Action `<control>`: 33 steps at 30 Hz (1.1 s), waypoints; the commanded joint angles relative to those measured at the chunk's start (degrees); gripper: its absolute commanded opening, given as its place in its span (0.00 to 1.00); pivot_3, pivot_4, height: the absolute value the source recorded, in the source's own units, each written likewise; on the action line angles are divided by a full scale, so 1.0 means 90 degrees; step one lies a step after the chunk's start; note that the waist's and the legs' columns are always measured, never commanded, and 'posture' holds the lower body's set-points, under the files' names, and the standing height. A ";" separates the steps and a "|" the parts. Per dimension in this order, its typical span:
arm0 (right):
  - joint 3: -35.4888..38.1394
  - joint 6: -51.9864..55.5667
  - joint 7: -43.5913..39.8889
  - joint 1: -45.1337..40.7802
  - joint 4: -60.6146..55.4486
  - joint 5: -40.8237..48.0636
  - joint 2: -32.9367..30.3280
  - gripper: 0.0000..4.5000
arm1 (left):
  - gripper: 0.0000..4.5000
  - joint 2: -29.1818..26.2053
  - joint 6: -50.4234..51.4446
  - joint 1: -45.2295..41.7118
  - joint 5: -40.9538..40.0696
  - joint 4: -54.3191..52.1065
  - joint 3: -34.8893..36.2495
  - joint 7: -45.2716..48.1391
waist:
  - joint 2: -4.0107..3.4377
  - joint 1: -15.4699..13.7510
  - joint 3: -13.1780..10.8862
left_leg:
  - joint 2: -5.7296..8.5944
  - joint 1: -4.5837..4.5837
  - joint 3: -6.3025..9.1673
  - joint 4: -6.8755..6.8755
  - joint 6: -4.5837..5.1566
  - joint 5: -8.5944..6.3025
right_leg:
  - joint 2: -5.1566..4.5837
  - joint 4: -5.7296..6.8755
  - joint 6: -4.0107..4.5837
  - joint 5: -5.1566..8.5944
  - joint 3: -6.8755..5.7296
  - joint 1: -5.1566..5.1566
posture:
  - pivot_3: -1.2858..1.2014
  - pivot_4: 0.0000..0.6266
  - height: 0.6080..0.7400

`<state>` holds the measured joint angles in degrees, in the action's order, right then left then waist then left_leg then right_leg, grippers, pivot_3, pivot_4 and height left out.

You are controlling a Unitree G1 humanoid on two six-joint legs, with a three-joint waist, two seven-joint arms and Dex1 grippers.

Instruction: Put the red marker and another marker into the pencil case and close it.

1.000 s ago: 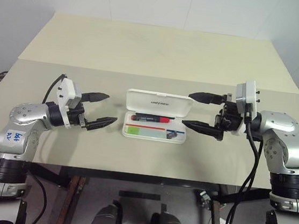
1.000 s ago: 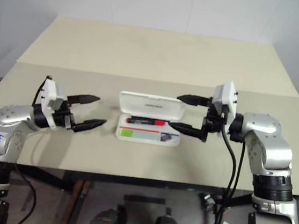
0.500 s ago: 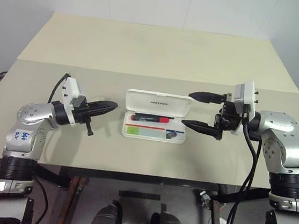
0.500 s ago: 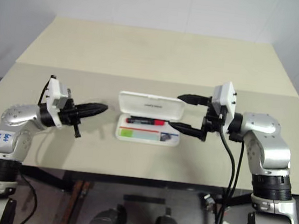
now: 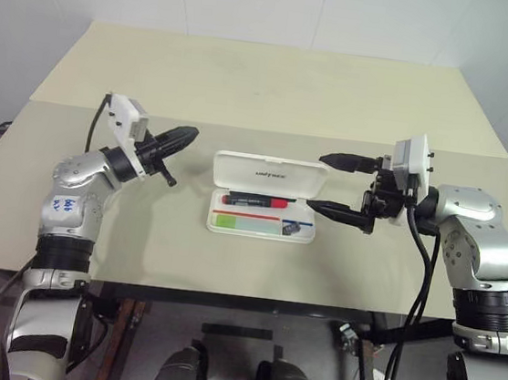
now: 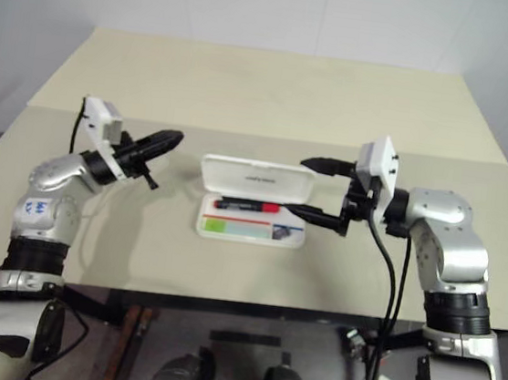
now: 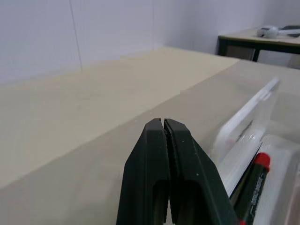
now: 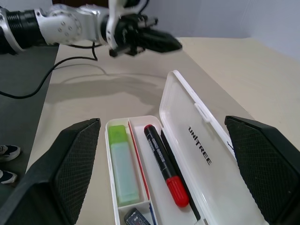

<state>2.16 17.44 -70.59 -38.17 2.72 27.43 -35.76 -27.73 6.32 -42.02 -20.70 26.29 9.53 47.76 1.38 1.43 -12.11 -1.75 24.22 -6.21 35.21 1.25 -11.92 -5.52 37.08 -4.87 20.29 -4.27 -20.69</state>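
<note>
The white pencil case (image 5: 270, 172) lies open in the middle of the table, its lid leaning back. In its tray the red marker (image 5: 257, 201) lies lengthwise in the rear slot and the green marker (image 5: 232, 222) in the front slot. Both show again in the right wrist view, red marker (image 8: 164, 164) and green marker (image 8: 123, 159). My left gripper (image 5: 187, 134) hovers shut and empty, left of the lid and level with its top edge. My right gripper (image 5: 317, 182) is open at the case's right end, one finger above the lid corner, one by the tray.
A small dark object (image 5: 297, 229) sits in the tray's right front compartment. A second beige table top (image 5: 275, 82) adjoins behind, past a seam. The table's front edge (image 5: 242, 291) runs close below the case. Bare surface lies on both sides.
My left gripper has shut from open, then risen and moved away from me, pointing past the case's lid. The right gripper and the case have stayed put.
</note>
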 commanded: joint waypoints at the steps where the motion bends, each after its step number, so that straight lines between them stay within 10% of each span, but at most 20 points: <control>1: 0.0052 -0.0120 0.0047 -0.0138 -0.0072 0.0018 0.0009 1.00 | 0.01 0.0051 -0.0242 -0.0357 0.0097 0.0396 -0.0051 0.0122 | 0.0000 0.0000 0.0000 | 0.0000 0.0000 0.0000 0.0000 0.0000 0.0000 | 0.0000 0.0000 0.0000 0.0000 -0.0003 0.0000 | 0.52 0.24 1.00; 15: 0.0099 -0.0152 0.0215 -0.0108 -0.0149 -0.0015 0.0064 1.00 | 0.01 0.0469 -0.0762 -0.1124 0.0684 0.1580 -0.0690 0.0763 | 0.0001 -0.0003 0.0000 | 0.0001 0.0001 -0.0001 0.0005 0.0001 0.0001 | 0.0000 0.0002 -0.0001 0.0000 -0.0010 0.0000 | 0.52 0.24 1.00; 33: 0.0084 -0.0176 0.0338 -0.0086 -0.0147 0.0000 0.0083 1.00 | 0.01 -0.0451 -0.0706 0.0091 0.0948 -0.0342 -0.1680 0.2781 | 0.0001 0.0002 0.0000 | -0.0001 0.0000 -0.0003 0.0006 0.0002 0.0002 | -0.0003 0.0004 -0.0001 0.0000 -0.0002 -0.0001 | 0.52 0.24 1.00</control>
<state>2.16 16.52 -67.81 -38.37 2.71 26.85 -34.98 -31.09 -0.21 -41.35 -12.92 25.40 -5.07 71.98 1.39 1.45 -12.11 -1.75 24.23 -6.23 35.27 1.28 -11.90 -5.56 37.11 -4.87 20.29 -4.26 -20.69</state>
